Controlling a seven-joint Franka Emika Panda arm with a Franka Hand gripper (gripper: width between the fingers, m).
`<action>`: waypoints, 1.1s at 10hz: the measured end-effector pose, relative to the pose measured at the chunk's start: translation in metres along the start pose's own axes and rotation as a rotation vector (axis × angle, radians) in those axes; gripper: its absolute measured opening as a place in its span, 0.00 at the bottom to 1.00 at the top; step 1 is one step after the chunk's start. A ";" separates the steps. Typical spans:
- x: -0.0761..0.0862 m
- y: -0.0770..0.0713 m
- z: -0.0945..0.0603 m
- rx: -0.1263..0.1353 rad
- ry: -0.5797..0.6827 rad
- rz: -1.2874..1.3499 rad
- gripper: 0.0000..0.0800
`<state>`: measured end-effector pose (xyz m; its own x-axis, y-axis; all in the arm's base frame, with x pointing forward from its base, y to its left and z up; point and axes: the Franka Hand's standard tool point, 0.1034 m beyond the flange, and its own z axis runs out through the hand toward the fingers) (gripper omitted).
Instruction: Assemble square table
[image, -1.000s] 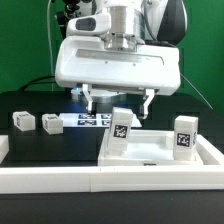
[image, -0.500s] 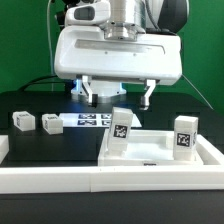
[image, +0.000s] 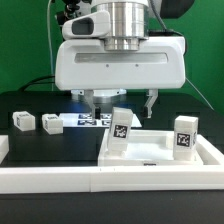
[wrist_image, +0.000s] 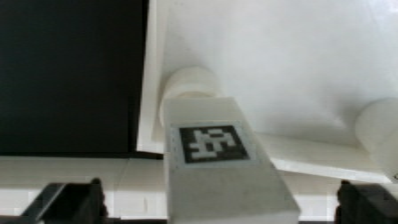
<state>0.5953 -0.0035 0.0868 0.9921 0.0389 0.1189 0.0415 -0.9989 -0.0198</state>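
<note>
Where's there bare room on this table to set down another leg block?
Best is the black table between the two loose legs, the rail and the slab. The slab between its two upright legs is also bare. It's crowded around the marker board and beneath the open gripper.

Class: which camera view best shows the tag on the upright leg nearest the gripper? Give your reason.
The wrist view: the leg fills the picture's middle, its tag large and facing the camera. The exterior view shows that leg small, standing on the tabletop by the open gripper, its tag tiny.
</note>
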 end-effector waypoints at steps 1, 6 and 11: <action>0.002 -0.003 0.001 0.014 -0.059 0.002 0.81; 0.006 0.014 0.001 0.009 -0.050 0.009 0.81; 0.006 0.008 0.002 0.010 -0.048 0.006 0.36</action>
<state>0.6019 -0.0115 0.0849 0.9969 0.0346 0.0712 0.0368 -0.9989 -0.0306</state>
